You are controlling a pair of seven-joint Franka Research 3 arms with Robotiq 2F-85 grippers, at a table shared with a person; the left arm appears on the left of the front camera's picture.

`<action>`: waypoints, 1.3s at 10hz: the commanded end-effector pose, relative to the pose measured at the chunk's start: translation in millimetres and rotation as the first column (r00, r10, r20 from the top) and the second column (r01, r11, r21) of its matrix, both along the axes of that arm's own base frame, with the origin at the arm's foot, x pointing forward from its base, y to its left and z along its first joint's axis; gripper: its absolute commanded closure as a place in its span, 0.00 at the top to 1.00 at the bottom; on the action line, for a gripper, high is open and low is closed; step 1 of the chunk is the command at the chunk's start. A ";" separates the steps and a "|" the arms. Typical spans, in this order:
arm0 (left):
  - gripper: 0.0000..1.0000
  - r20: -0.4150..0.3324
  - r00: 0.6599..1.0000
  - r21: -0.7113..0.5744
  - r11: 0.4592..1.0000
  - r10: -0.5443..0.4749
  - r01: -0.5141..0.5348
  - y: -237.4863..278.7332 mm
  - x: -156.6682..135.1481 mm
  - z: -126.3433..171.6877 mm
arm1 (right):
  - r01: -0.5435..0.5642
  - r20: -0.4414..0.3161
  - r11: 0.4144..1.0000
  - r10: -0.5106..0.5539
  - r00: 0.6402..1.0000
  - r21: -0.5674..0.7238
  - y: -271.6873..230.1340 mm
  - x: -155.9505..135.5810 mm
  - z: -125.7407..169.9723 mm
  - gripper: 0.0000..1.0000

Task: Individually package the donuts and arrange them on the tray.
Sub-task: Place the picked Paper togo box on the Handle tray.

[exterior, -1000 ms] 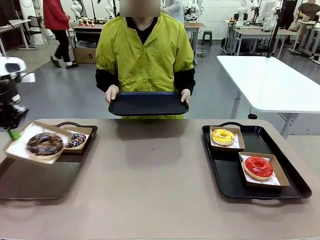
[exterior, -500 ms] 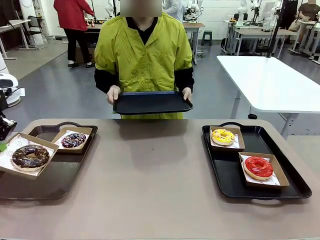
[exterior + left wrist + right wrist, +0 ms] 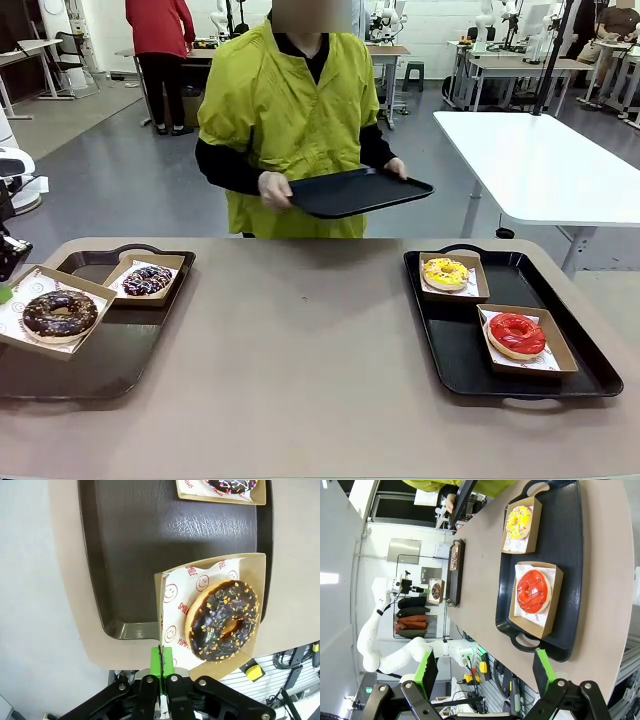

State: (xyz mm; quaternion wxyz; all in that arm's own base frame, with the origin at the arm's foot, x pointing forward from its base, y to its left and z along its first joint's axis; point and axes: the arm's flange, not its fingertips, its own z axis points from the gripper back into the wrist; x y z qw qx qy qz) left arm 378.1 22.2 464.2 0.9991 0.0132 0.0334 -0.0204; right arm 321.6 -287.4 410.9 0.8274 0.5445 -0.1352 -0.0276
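Now the person has swung the empty tray (image 3: 360, 192) sideways, tilted. Beyond the desk's (image 3: 300, 360) left edge, the left claw (image 3: 161, 666) stays pinching the box (image 3: 250, 580) holding the chocolate donut (image 3: 60, 313); the right claw (image 3: 485, 667) stays spread.

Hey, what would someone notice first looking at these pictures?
The left gripper pinches a box's edge, holding the chocolate sprinkle donut over the left tray. Across the table, a person tilts an empty black tray. The red donut and yellow donut sit boxed on the right.

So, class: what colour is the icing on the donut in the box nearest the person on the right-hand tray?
Yellow icing on the donut, clearest in the front view.
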 end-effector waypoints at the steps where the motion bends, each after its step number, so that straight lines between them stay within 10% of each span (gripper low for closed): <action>1: 0.01 0.000 1.000 0.000 1.000 0.000 0.000 0.0 0.0 0.0 | 0.006 -0.005 1.000 -0.006 1.000 0.012 3.2 -1.1 3.1 1.00; 13: 0.01 0.022 1.000 0.012 1.000 -0.008 0.008 -2.2 32.6 -80.1 | 0.006 -0.005 1.000 -0.006 1.000 0.012 3.2 -1.1 3.1 1.00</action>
